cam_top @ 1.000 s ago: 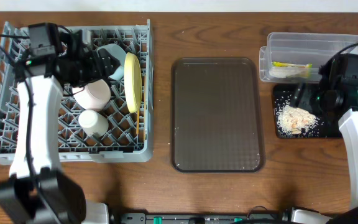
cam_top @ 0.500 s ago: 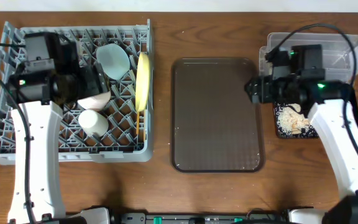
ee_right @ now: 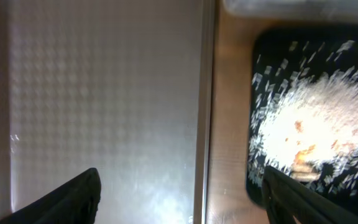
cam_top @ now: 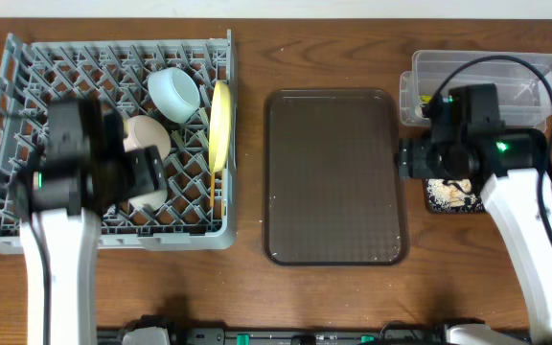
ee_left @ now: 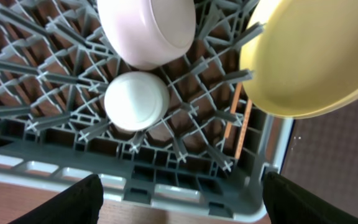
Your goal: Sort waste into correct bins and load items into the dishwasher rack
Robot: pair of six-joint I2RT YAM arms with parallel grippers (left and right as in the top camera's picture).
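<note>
The grey dishwasher rack (cam_top: 27, 115) holds the light blue bowl (cam_top: 173, 93), the light pink bowl (cam_top: 145, 134) and the yellow plate (cam_top: 220, 125), which stands on edge. My left gripper (cam_top: 142, 182) hovers open and empty above the rack's front wall (ee_left: 185, 180). From the left wrist I see the small white cup (ee_left: 137, 101), light pink bowl (ee_left: 146, 31), plate (ee_left: 309, 56) and a wooden chopstick (ee_left: 238, 121). My right gripper (cam_top: 412, 158) is open and empty over the gap beside the black tray (ee_right: 260, 186), which holds rice scraps (ee_right: 316, 130). The right arm mostly hides the wrapper.
The large brown serving tray (cam_top: 333, 172) lies bare between the rack and the bins. The clear container (cam_top: 487, 69) sits behind the black tray (cam_top: 435, 203). A cable loops over the right arm.
My left gripper has drawn back from the rack's far part to its front wall. My right gripper swung left from above the black tray to the brown tray's edge, then eased back a little.
</note>
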